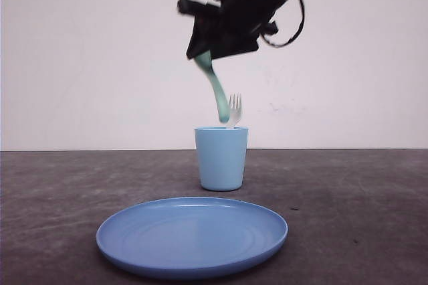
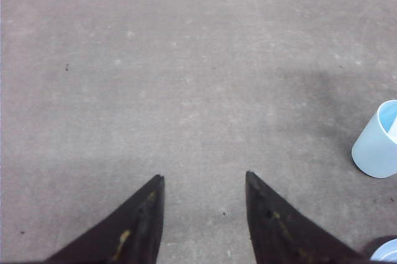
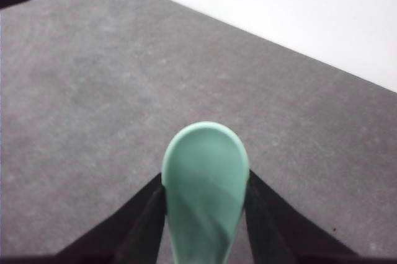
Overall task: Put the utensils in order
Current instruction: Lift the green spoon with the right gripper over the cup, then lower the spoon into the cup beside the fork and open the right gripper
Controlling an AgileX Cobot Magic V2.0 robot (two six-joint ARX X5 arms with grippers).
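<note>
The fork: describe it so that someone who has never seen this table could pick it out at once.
Start at the round blue plate at the front of the dark table, then look behind it to the light blue cup. The fork stands in that cup, tines up above the rim. It is white with four tines, unlike the mint-green spoon held beside it by the right gripper.

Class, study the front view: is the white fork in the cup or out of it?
In. The fork stands tines-up, its handle dropping below the light blue cup rim, while the right gripper holds the green spoon above.
</note>
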